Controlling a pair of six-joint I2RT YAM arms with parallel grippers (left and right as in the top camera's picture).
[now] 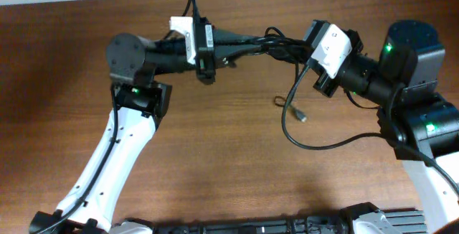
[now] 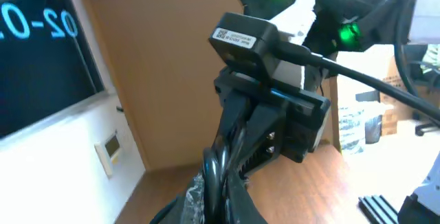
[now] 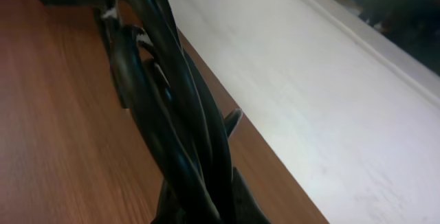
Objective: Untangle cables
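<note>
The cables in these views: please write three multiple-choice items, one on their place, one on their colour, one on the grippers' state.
1. Where are the cables mostly? A) stretched between left gripper and right gripper B) in a box C) on the floor
2. Their colour? A) white B) red C) black
3. Both grippers are: A) open B) shut on the cables C) far from them
1 A, the overhead view shows them spanning the gap; 2 C, black everywhere; 3 B, each wrist view shows strands clamped.
</note>
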